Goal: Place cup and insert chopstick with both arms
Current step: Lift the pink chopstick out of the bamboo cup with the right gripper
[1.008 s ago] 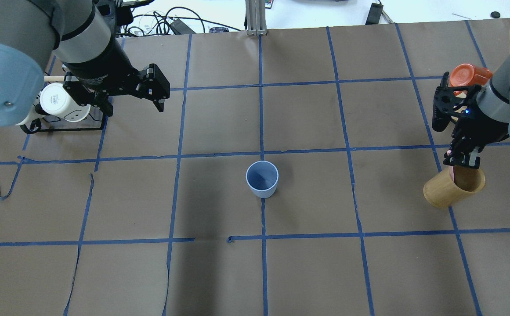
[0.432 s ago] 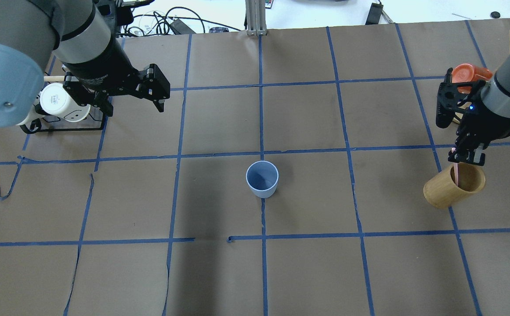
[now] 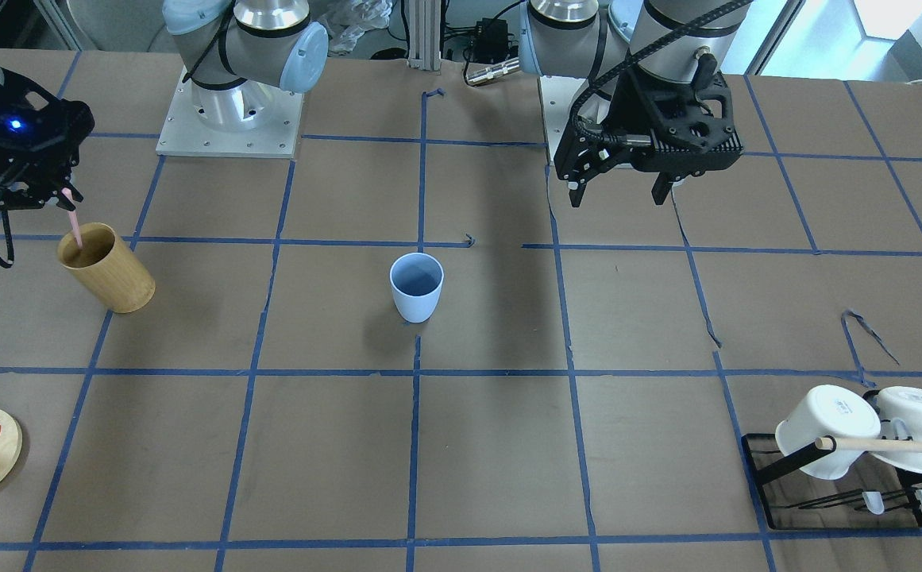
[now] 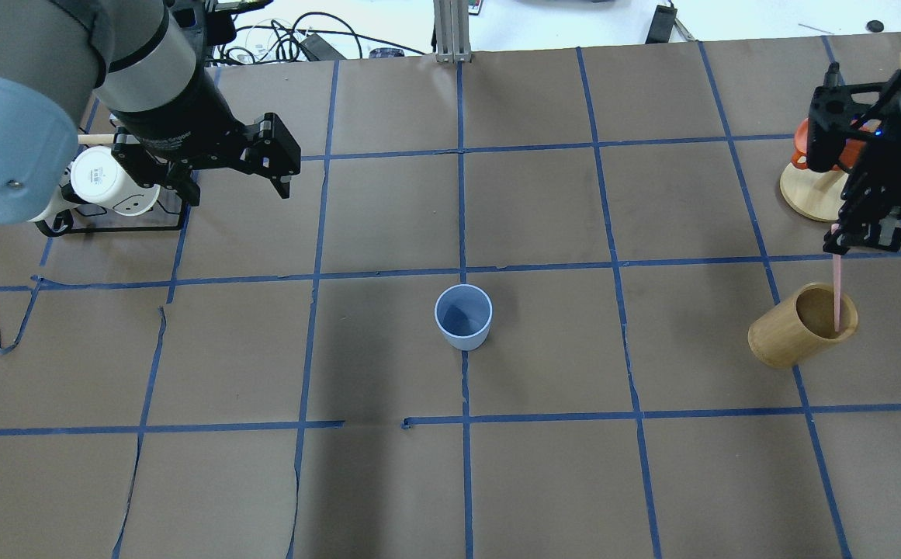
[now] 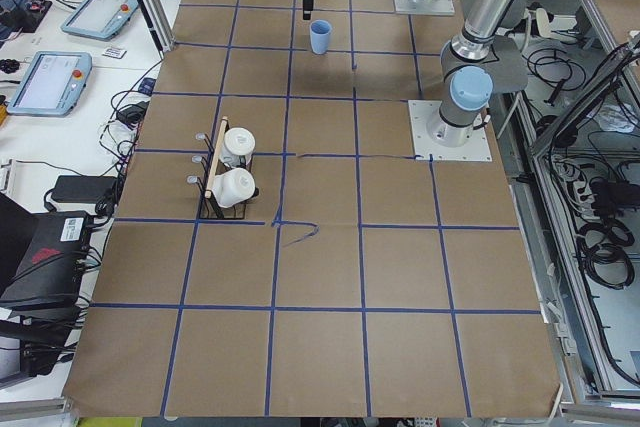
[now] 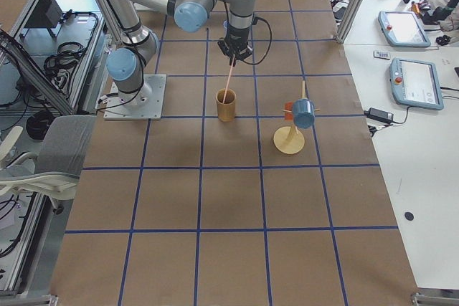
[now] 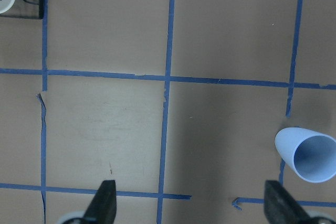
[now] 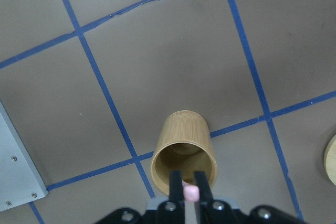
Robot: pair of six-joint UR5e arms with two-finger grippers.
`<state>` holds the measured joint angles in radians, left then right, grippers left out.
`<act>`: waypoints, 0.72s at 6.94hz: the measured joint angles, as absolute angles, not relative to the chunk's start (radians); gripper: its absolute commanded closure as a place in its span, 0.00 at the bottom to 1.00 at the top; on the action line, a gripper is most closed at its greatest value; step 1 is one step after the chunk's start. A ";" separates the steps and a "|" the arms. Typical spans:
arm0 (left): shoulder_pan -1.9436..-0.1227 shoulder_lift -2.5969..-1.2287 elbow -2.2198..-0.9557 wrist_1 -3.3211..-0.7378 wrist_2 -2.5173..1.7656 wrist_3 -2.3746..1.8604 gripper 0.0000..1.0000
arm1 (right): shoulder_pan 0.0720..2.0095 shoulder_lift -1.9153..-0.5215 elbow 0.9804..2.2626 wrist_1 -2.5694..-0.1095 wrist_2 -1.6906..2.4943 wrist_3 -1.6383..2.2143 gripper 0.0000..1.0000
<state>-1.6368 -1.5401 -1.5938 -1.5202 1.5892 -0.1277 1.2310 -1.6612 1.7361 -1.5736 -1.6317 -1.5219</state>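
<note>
Step in hand, as judged from the scene: withdraw the chopstick (image 4: 837, 291) from the bamboo cylinder (image 4: 776, 343) for transfer to the cup (image 4: 464, 339). The right gripper (image 4: 860, 242) is closed narrowly on the top end of the chopstick, with one finger on each side of the pink tip, as the right wrist view shows. The stick hangs down from the jaws, and its lower end is inside the mouth of the cylinder, close to the rim. Raise the arm along the axis of the stick until the lower tip is clear of the rim. Apply no sideways travel before that point, because a stick pressed against the inner wall can tip the cylinder or turn in the pinch. Keep the stick near vertical during transfer, since only the top end is held and the free end is likely to swing. The cup stands upright and empty at the centre of the table, just beside a crossing of blue tape lines and well apart from both grippers. Align the lower tip over the open mouth of the cup before descent. The left gripper (image 4: 236, 191) hovers above the table with its jaws spread wide. It holds nothing and touches nothing, and in its wrist view the cup lies off to one side.
</note>
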 measured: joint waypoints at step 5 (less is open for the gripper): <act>-1.637 -1.540 -1.593 -1.520 1.588 -0.128 0.00 | 1.490 -1.658 1.498 -1.436 -1.433 -0.924 1.00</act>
<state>-1.6367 -1.5401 -1.5931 -1.5202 1.5878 -0.1280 1.4895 -1.6578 1.4979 -1.4363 -1.4329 -0.9243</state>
